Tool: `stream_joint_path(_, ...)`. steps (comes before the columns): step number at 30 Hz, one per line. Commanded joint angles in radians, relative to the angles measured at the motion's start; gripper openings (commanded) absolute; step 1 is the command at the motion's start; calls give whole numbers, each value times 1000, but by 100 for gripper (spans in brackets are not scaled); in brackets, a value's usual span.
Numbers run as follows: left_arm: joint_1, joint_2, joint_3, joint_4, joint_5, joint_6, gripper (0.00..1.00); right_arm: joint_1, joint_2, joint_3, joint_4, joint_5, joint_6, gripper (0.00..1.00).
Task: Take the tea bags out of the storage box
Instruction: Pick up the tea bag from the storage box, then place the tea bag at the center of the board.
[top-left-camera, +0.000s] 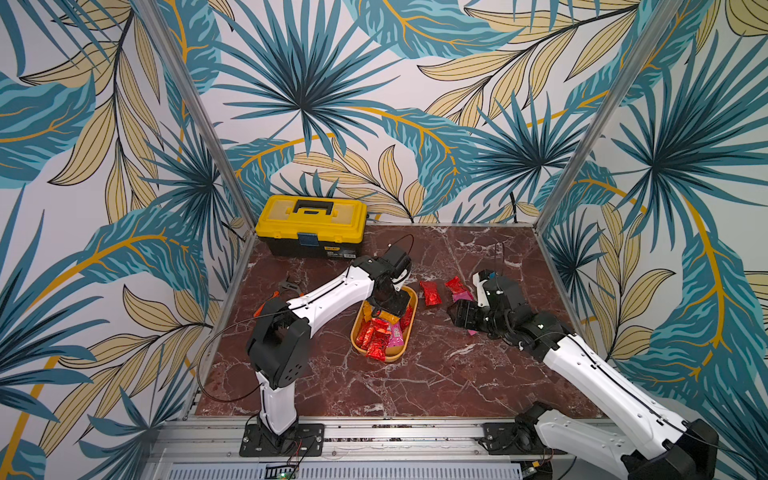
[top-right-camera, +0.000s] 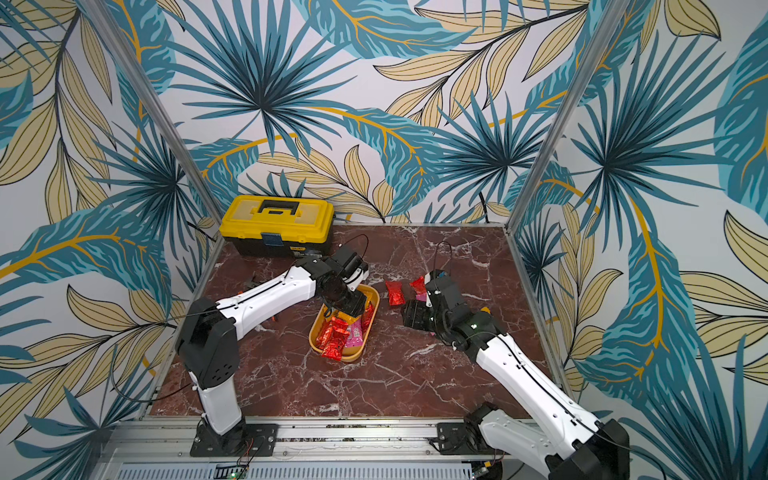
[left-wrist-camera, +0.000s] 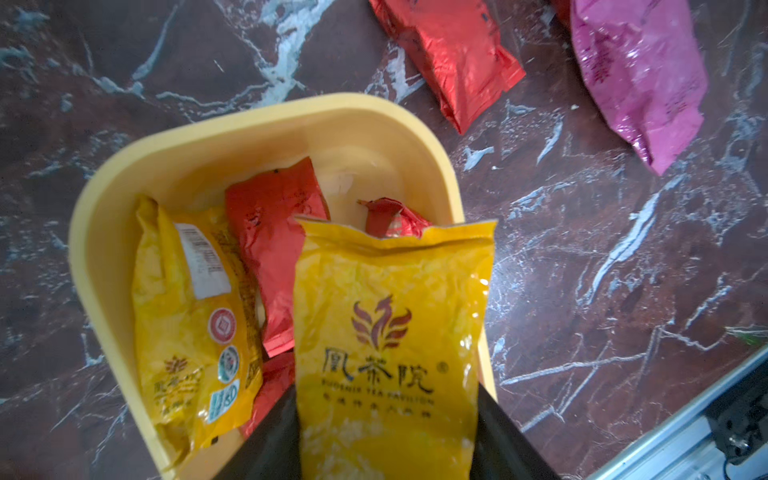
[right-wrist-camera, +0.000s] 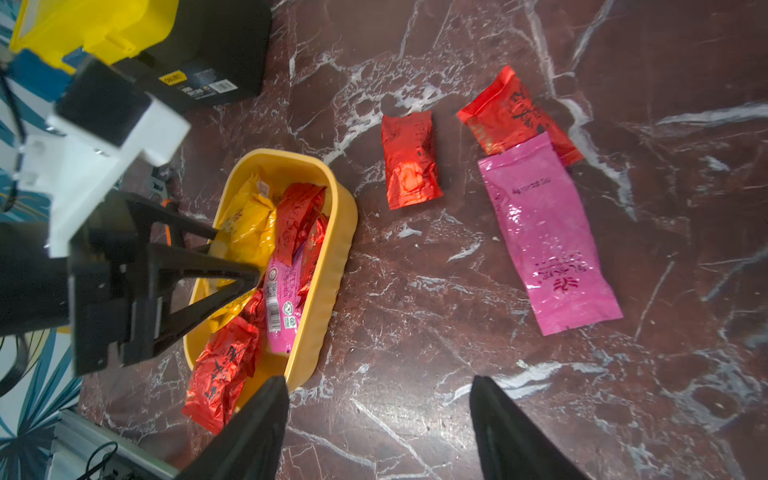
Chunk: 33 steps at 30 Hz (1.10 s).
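in both top views the storage box (top-left-camera: 395, 354) (top-right-camera: 353, 358) sits in the middle of the tabletop (top-left-camera: 457, 374), with a heap of tea bags (top-left-camera: 376, 338) inside. the left claw (top-left-camera: 386, 311) dips into the box's far end, and from here i cannot tell its grip. the right claw (top-left-camera: 455, 316) hangs high to the right of the box, near two red tea bags (top-left-camera: 430, 293) and a pink tea bag (top-left-camera: 462, 296) lying loose on the marble. a toolbox (top-left-camera: 311, 216) stands in the far left corner. in the left wrist view the left claw (left-wrist-camera: 386, 395) is pinching a yellow tea bag (left-wrist-camera: 390, 324) between its fingers (left-wrist-camera: 274, 432), over the box's rim (left-wrist-camera: 257, 124). a second yellow bag and red ones lie in the box beneath it. in the right wrist view the right claw (right-wrist-camera: 380, 386) is spread wide above bare marble with nothing between its fingers (right-wrist-camera: 253, 432). the box lies just beside it and the pink bag is farther off.
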Motion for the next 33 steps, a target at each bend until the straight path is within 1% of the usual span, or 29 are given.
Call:
stream_joint_path(1,-51,-29,91,-39,-19,-53,61,-56,-31,3,-34,5,-13,74)
stream_joint_path(6,-124,10,159,-6,-16,-166,62,-119,-88,-11,-53,-7,-5,74)
stream_joint_path(12,-203,87,151,182,-15,-382,62,-140,-195,-64,-87,-1,17,74)
stream_joint_path(16,-252,193,223,208,-82,-466,63,-141,-265,-100,-100,-13,39,74)
stream_joint_path(19,-261,255,250,243,-106,-523,63,-142,-291,-110,-108,-20,46,74)
stream_joint_path(24,-262,330,269,259,-146,-586,63,-142,-306,-109,-120,-28,39,74)
stream_joint_path(30,-263,368,281,280,-159,-613,63,-142,-303,-107,-124,-25,22,74)
stream_joint_path(33,-264,375,282,307,-138,-621,69,-142,-305,-113,-126,-25,20,74)
